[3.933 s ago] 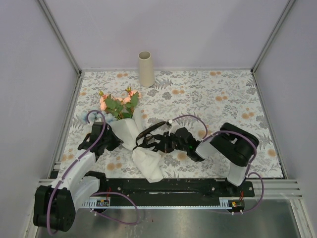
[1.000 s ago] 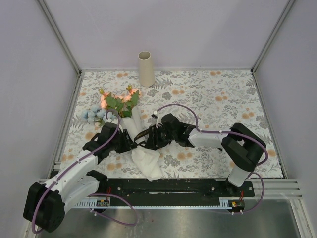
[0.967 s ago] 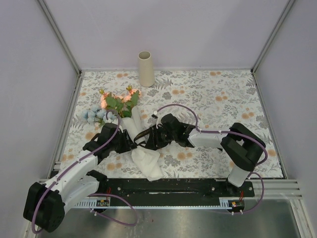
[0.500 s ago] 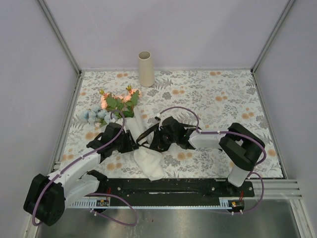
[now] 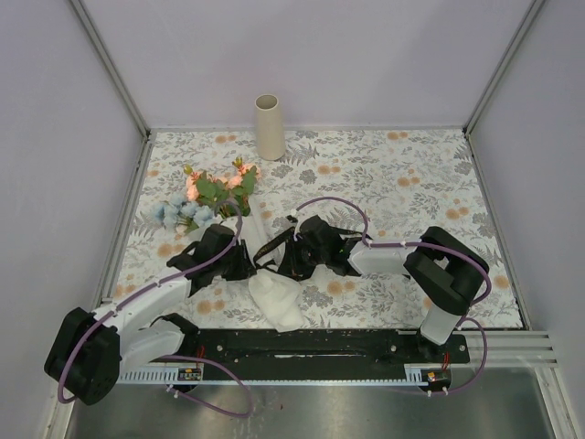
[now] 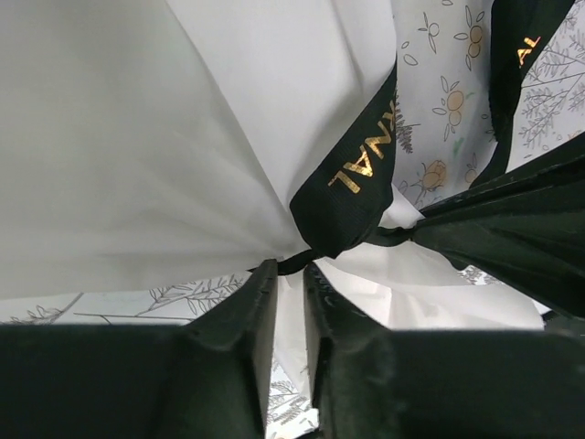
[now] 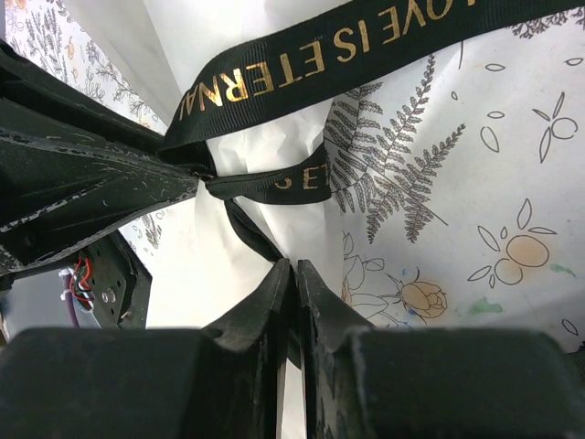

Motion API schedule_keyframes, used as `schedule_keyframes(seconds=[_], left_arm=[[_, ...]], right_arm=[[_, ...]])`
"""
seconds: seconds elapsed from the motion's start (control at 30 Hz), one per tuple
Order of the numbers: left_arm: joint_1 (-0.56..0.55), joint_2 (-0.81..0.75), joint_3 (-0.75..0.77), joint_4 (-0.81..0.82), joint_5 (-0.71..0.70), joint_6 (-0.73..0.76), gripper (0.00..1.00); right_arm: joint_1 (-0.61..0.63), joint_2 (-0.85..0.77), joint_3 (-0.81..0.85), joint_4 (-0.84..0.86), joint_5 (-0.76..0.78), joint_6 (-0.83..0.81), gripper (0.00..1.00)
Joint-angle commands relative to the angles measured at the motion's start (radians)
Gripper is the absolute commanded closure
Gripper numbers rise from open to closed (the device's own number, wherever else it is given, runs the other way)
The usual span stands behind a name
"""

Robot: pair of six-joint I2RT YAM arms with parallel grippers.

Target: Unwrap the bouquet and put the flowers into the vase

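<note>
Lab cell: aluminium frame (image 5: 108,69), plain walls (image 5: 320,55)

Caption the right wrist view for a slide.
Right gripper, jaws pinched on a strand of the black ribbon lettered LOVE IS ETERNAL, tied round the white paper wrap.

Right pincer (image 7: 292,267) pinching black ribbon (image 7: 302,69), white paper (image 7: 265,142)

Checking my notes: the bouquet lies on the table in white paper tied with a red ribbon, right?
Not red. The ribbon is black with gold lettering, as the right wrist view shows. The bouquet does lie on the table in white paper.
</note>
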Motion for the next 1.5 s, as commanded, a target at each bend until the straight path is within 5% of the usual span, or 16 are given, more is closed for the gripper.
schedule_keyframes(seconds=[0.0, 0.1, 0.43, 0.57, 0.6, 0.77, 0.93, 1.23, 1.47], left_arm=[[-0.021, 0.017, 0.062, 0.026, -0.025, 0.040, 0.85], [-0.027, 0.028, 0.085, 0.003, -0.042, 0.038, 1.00], [-0.036, -0.024, 0.156, -0.161, -0.231, -0.026, 1.00], [-0.036, -0.048, 0.151, -0.143, -0.176, 0.015, 1.00], [-0.036, -0.062, 0.150, -0.128, -0.139, 0.036, 0.99], [-0.036, -0.122, 0.105, -0.019, 0.005, 0.075, 0.60], [-0.039, -0.072, 0.076, 0.052, 0.050, 0.092, 0.59], [-0.053, -0.029, 0.039, 0.070, 0.022, 0.076, 0.63], [-0.053, -0.035, 0.035, 0.072, 0.013, 0.044, 0.64]], right_arm=[[0.007, -0.035, -0.009, 0.015, 0.031, -0.016, 0.86], [0.007, -0.041, -0.010, 0.013, 0.033, -0.019, 0.86], [0.007, -0.085, -0.039, 0.004, 0.083, -0.004, 0.89], [0.007, -0.104, -0.066, 0.022, 0.093, 0.005, 0.89], [0.007, -0.104, -0.066, 0.022, 0.090, 0.002, 0.89], [0.007, -0.101, -0.066, 0.039, 0.082, -0.004, 0.88], [0.007, -0.088, -0.053, 0.045, 0.068, -0.007, 0.88], [0.005, -0.150, 0.003, -0.010, 0.024, -0.011, 0.57], [0.007, -0.066, 0.094, -0.028, -0.028, -0.027, 0.48]])
